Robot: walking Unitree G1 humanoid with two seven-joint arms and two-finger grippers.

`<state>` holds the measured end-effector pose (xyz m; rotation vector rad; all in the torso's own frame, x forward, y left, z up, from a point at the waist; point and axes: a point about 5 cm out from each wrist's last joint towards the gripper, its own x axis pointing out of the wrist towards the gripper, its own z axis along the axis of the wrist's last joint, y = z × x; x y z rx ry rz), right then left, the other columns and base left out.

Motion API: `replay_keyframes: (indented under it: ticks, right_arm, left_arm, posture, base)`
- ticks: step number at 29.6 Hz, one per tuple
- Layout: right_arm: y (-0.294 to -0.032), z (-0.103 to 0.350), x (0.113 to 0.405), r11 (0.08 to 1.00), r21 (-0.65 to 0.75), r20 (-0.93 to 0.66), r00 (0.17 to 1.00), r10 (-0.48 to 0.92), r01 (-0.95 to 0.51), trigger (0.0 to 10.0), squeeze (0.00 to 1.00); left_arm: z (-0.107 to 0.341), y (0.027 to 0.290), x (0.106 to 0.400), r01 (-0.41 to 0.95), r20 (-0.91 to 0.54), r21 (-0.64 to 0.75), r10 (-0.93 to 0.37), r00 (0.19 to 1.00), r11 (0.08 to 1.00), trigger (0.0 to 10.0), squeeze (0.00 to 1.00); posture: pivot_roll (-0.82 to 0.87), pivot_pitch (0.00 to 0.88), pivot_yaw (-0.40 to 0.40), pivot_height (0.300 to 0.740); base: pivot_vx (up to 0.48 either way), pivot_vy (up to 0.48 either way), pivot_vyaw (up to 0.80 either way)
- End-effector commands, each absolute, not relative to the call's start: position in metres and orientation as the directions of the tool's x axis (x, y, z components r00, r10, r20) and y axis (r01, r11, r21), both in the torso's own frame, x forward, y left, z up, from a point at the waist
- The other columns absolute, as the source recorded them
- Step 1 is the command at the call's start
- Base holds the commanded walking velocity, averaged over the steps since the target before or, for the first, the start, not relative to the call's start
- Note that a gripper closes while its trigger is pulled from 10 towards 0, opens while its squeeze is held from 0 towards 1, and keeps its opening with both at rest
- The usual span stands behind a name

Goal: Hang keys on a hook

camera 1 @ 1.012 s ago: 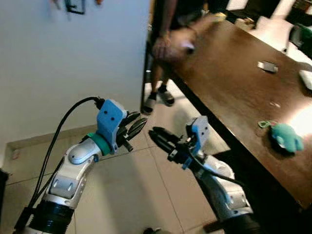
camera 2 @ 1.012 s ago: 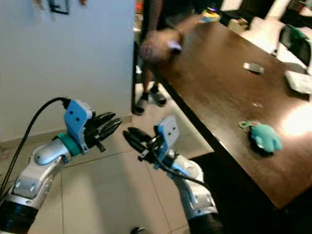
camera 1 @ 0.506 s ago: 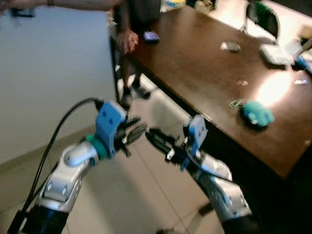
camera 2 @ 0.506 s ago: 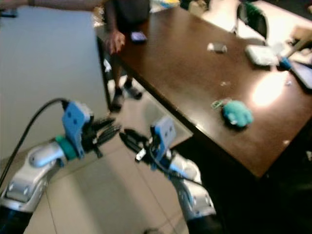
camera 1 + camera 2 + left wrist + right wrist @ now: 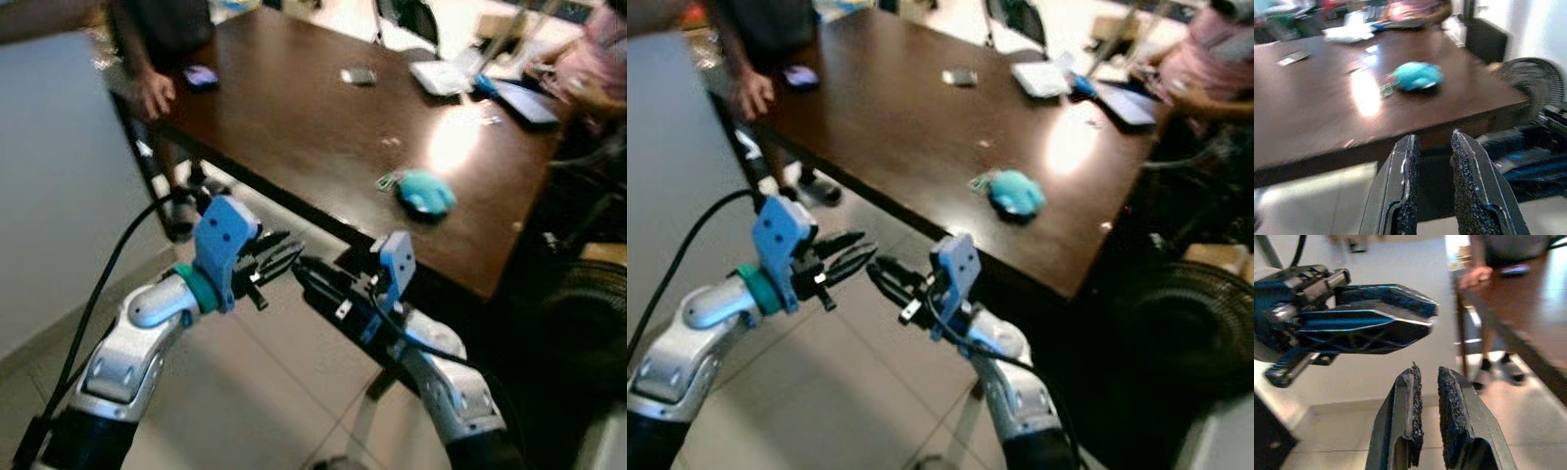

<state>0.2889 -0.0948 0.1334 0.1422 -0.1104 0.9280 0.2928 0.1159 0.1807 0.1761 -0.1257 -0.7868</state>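
The keys hang on a teal plush keychain (image 5: 423,192) with a green clip (image 5: 387,180), lying near the front edge of the dark wooden table (image 5: 294,117); the plush also shows in the left wrist view (image 5: 1415,77). Both grippers hover over the tiled floor, higher than the table top and short of the table edge, tips facing each other. My left gripper (image 5: 279,257) is slightly open and holds nothing. My right gripper (image 5: 306,271) has its pads (image 5: 1413,401) almost together, with nothing between them. A dark hook can be seen on the wall at the top of the right wrist view.
A person's hand (image 5: 152,95) rests at the table's far left corner beside a phone (image 5: 201,75). Papers (image 5: 441,76) and a small dark object (image 5: 358,75) lie farther back. Another person (image 5: 593,59) sits at the right. A fan (image 5: 1185,333) stands on the floor; a pale wall (image 5: 49,176) is at my left.
The camera has swung to the right: the wall has slid off to the left and the table with the plush keychain now lies ahead. Both grippers keep the same pose.
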Motion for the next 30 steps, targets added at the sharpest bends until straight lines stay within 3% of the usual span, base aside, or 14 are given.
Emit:
replay_keyframes:
  ticks: [1, 14, 17, 30]
  right_arm:
    - [-0.0943, 0.1309, 0.287, 0.585, 0.083, 0.148, 0.591, 0.793, -0.807, 10.0, 0.0]
    - [-0.0936, 0.1303, 0.2861, 0.583, 0.09, 0.145, 0.589, 0.795, -0.808, 10.0, 0.0]
    - [-0.093, 0.1308, 0.2863, 0.584, 0.085, 0.148, 0.59, 0.794, -0.807, 10.0, 0.0]
    - [-0.0927, 0.1327, 0.2865, 0.585, 0.08, 0.156, 0.59, 0.793, -0.807, 10.0, 0.0]
  left_arm:
    - [0.1784, 0.1158, 0.2909, 0.704, 0.035, 0.191, -0.721, 0.692, 0.684, 10.0, 0.0]
    - [0.1802, 0.1171, 0.293, 0.683, 0.047, 0.204, -0.704, 0.709, 0.702, 10.0, 0.0]
    - [0.1801, 0.1207, 0.2986, 0.642, 0.055, 0.206, -0.664, 0.746, 0.738, 10.0, 0.0]
    - [0.18, 0.1209, 0.2998, 0.64, 0.053, 0.207, -0.662, 0.748, 0.74, 10.0, 0.0]
  posture:
    - [0.03, 0.0, 0.058, 0.74]
    - [0.03, 0.0, 0.058, 0.74]
    - [0.03, 0.0, 0.06, 0.74]
    - [0.04, 0.0, 0.06, 0.74]
  base:
    - [0.0, 0.0, -0.8]
    - [0.0, 0.0, -0.8]
    - [0.43, 0.0, -0.8]
    - [0.449, 0.0, 0.0]
